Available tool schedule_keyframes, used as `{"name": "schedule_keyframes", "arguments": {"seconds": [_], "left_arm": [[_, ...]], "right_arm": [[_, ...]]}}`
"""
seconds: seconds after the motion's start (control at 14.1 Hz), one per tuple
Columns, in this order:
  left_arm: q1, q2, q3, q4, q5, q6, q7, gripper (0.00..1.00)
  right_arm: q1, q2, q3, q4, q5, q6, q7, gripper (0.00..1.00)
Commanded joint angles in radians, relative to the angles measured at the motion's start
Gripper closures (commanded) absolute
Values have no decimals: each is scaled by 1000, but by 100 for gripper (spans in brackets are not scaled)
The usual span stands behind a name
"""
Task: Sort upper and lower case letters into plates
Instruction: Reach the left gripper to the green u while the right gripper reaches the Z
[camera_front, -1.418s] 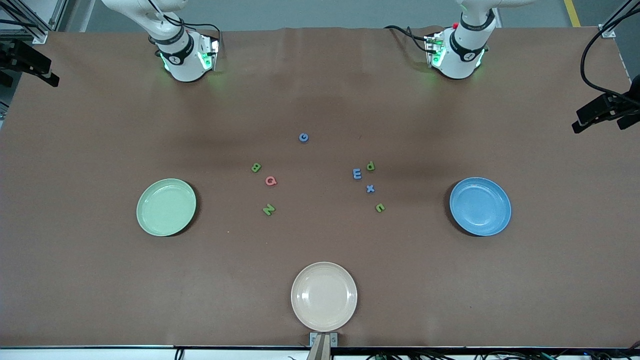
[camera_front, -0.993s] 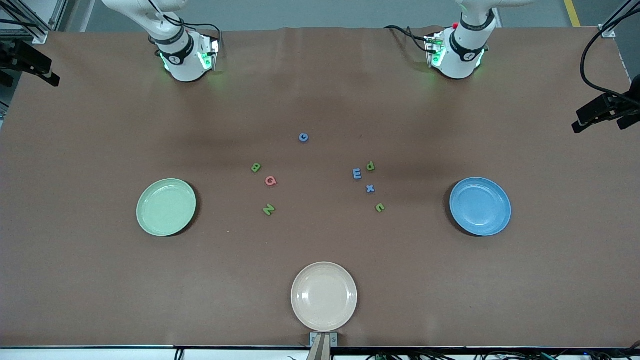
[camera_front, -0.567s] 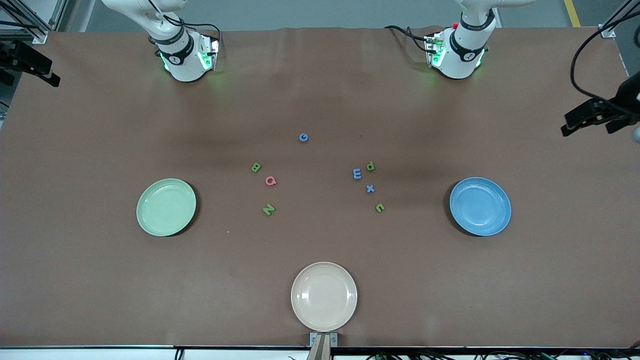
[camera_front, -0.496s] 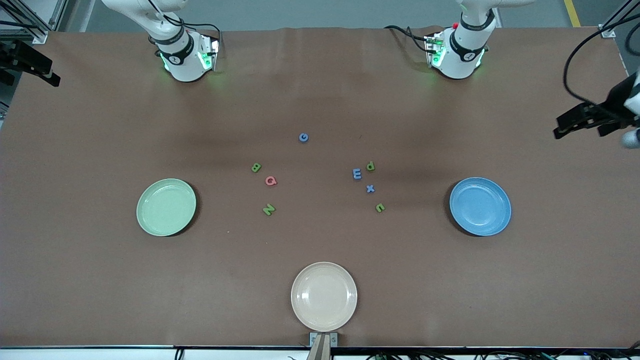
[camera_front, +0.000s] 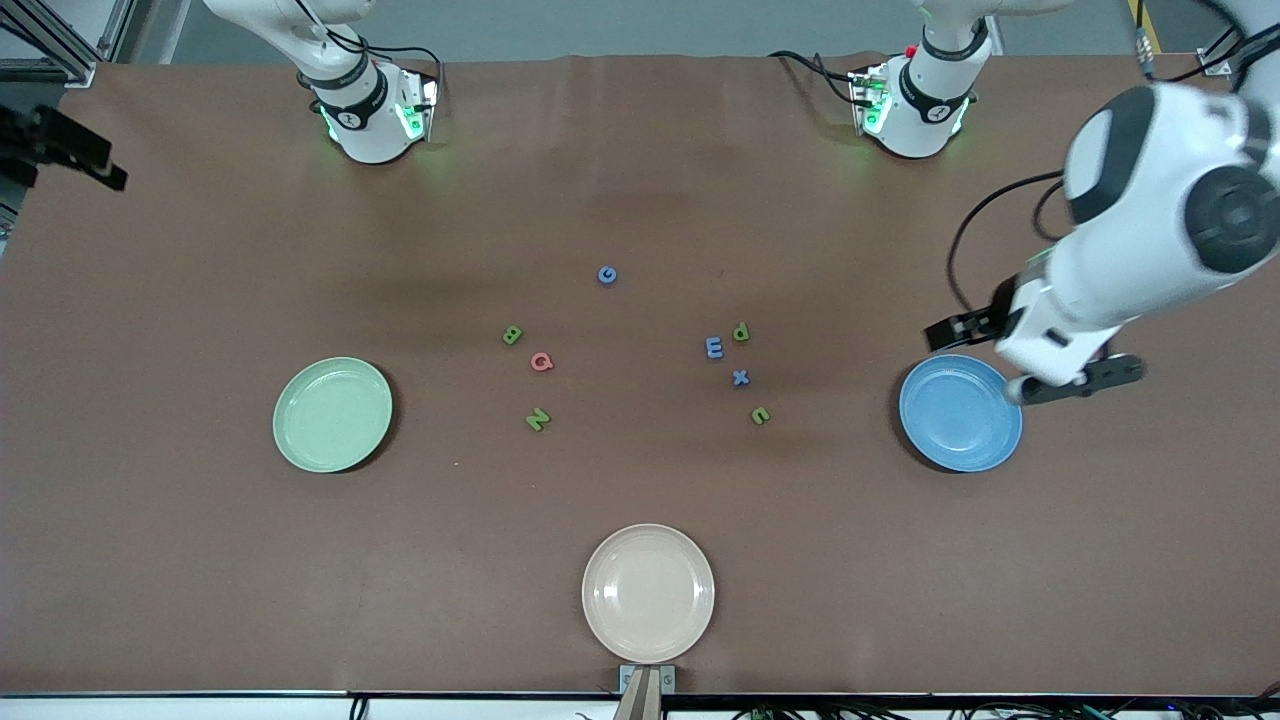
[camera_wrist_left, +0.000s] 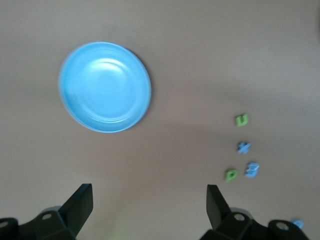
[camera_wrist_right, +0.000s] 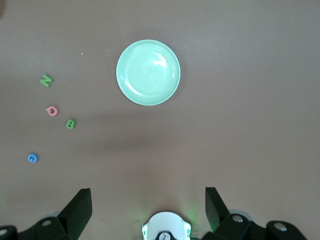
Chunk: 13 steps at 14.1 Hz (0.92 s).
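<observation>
R gripper (camera_wrist_right: 148, 207) hangs high over the table edge at the R arm's end, above its own base, fingers spread wide, nothing held; that arm is starting to move. Going across the front view: green plate (camera_front: 332, 414) bare, toward the R arm's end. Then B (camera_front: 512, 336), pink a (camera_front: 541, 362) and N (camera_front: 538, 419) in a loose cluster, N nearest the camera. Blue e sits alone mid-table, farthest from camera. Cream plate (camera_front: 648, 593) nearest the camera, bare, prob. not part of the sort. Next cluster: E (camera_front: 714, 348) just beside p (camera_front: 741, 332), then x (camera_front: 740, 377) and u (camera_front: 760, 415) nearer the camera. Blue plate (camera_front: 960, 412) bare, toward the L arm's end. L gripper (camera_front: 1034, 360) is over that plate's rim, fingers spread, empty. No letter sorted yet; step in hand looks like L arm's approach to its nearby cluster. To do it well: pick an outlier first, u or x, since E and p are close enough that one finger could nudge the neighbour. Come down straight, fingers astride the letter's narrow span, low enough to catch the sides, as these bits are tiny and may skid. Settle which plate takes which case before the first drop, and note E is a capital among lowercase.
</observation>
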Motion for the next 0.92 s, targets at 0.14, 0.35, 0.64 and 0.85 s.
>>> {"name": "schedule_keyframes", "arguments": {"seconds": [0.14,0.35,0.64,0.85], "left_arm": [[-127,172,-3,21,59,161,-265,0],[-166,284,0,53,59,287,-449,0],[-223,434,8,168,63,313,-617,0],[-249,475,8,162,97,408,-649,0]], "right_arm": [[2,200,7,19,5,128,-80,0],[72,222,9,8,6,182,-39,0],[158,294,10,11,18,263,224,0],[200,378,10,10,34,343,282,0]]}}
